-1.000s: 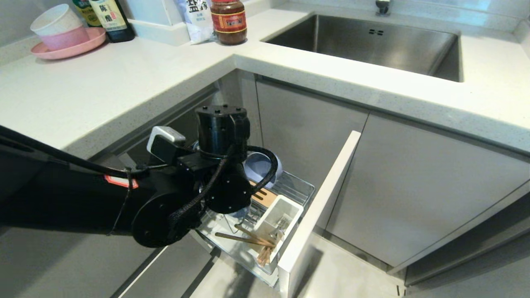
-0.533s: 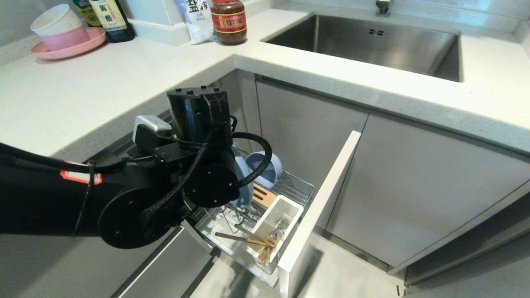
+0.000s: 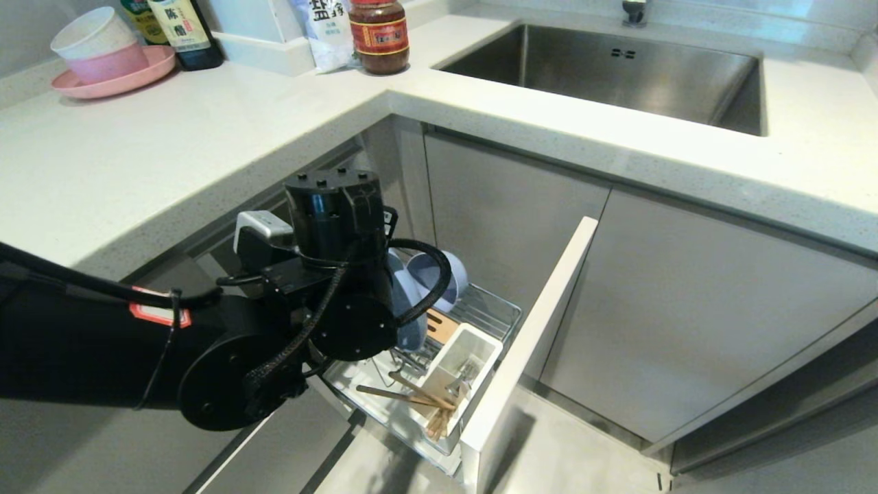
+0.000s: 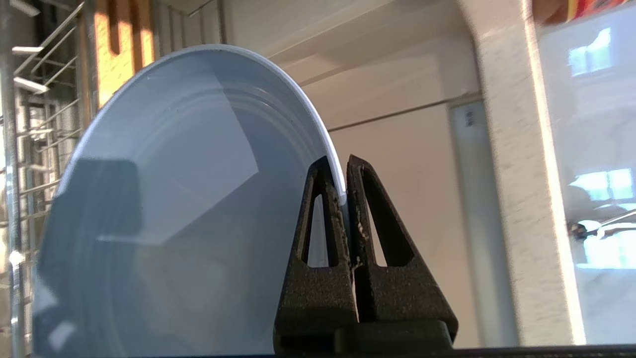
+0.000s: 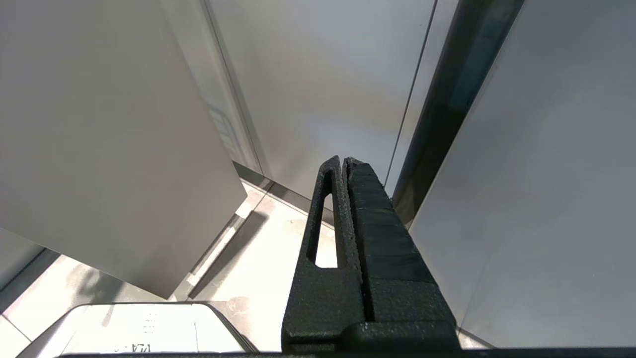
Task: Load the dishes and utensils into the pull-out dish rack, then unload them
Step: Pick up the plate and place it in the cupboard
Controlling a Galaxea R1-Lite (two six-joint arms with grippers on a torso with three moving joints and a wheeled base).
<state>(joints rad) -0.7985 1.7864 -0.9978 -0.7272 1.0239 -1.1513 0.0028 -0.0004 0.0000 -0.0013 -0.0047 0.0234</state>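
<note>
Light-blue plate stands on edge in the left hand, whose two black fingers are pinched tight on its rim, as the left wrist view shows. From the head view the left arm's wrist sits above the pull-out dish rack, and only a sliver of the plate shows beside it, over the wire basket. Compared with a second ago, when the wrist hid the plate almost wholly, the arm has drawn back toward the left and the plate's edge has come into sight; over the last half second the wrist has sunk a little again. Blue-grey bowl remains tilted at the back of the rack. Chopsticks and the fork lie unchanged at the white utensil cup. Right hand hangs parked near the floor by the cabinet doors, fingers pressed together on nothing
</note>
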